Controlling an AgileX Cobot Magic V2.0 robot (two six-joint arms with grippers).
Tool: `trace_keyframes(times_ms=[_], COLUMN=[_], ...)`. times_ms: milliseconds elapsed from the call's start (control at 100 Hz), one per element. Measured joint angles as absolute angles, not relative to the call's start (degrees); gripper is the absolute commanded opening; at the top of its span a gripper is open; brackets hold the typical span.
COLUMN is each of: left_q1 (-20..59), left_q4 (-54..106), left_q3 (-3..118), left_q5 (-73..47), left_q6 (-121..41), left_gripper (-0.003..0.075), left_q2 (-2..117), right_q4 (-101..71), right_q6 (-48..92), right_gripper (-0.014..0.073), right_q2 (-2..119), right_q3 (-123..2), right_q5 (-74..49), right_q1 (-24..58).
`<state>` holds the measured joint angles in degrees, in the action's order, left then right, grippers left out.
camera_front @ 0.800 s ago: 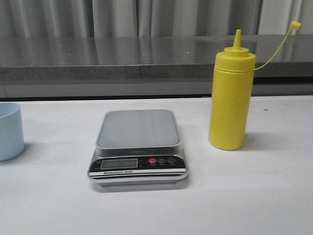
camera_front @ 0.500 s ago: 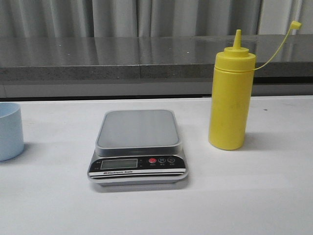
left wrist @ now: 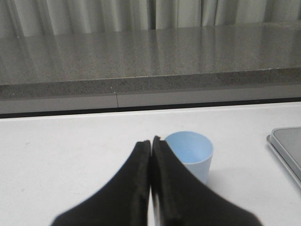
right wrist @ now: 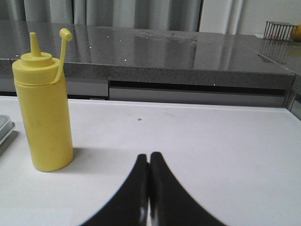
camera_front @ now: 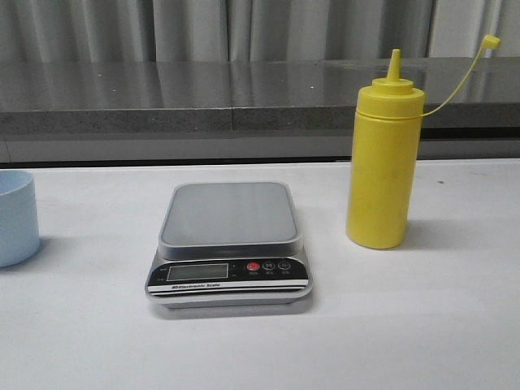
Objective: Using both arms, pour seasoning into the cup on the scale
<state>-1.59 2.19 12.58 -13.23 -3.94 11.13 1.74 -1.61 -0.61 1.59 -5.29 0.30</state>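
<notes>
The scale [camera_front: 229, 244] sits mid-table with its grey platform bare; one corner of it shows in the left wrist view [left wrist: 286, 148]. The yellow seasoning bottle [camera_front: 382, 166] stands upright to the scale's right, its cap [camera_front: 491, 41] dangling on a tether. The pale blue cup [camera_front: 16, 218] stands at the table's left edge. My left gripper [left wrist: 151, 140] is shut and empty, its tips just in front of the cup [left wrist: 190, 153]. Shut and empty too, my right gripper [right wrist: 149, 155] rests over bare table, apart from the seasoning bottle [right wrist: 43, 110]. Neither arm appears in the front view.
A dark grey stone counter [camera_front: 244, 97] runs along the back of the white table [camera_front: 406, 325], with grey curtains behind it. A wire basket [right wrist: 281, 29] sits on the counter far off in the right wrist view.
The cup sits at the same place at the front view's left edge as before. The scale and bottle have not moved.
</notes>
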Motion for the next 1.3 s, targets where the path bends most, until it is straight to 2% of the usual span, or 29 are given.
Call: trace_keyframes(times_ms=[520, 960, 1010, 1080, 1200, 1250, 1300], left_q1=[-1.6, -1.6, -1.6, -1.6, -1.6, -1.6, -1.6], left_q4=[4.3, 4.5, 4.7, 4.9, 5.2, 5.2, 5.2], left_q3=[43.1, 55.0, 55.5, 55.9, 56.1, 56.3, 56.4], left_q5=[-33.0, -35.2, -35.2, -35.3, -36.0, -36.1, -36.1], left_q6=[-3.9, -3.9, -3.9, -3.9, -3.9, -3.9, -3.9], left_gripper=[-0.002, -0.0013, 0.0017, 0.0113, 0.0385, 0.0479, 0.0539], left_q2=[50.9, 73.0, 74.8, 76.6, 78.2, 78.8, 79.2], right_q4=[1.7, 1.7, 1.7, 1.7, 1.7, 1.7, 1.7], right_q6=[-1.6, -1.6, -1.6, -1.6, -1.6, -1.6, -1.6], right_gripper=[-0.0069, -0.0069, -0.0069, -0.0069, -0.0069, -0.0069, -0.0069], right_q2=[-0.6, -0.6, -0.6, -0.6, -0.6, -0.6, -0.6], right_q3=[1.6, 1.6, 1.6, 1.6, 1.6, 1.6, 1.6], right_q5=[-5.3, -5.3, -5.3, -5.3, -5.3, -5.3, -5.3], right_q1=[0.3, 0.3, 0.3, 0.3, 0.3, 0.3, 0.3])
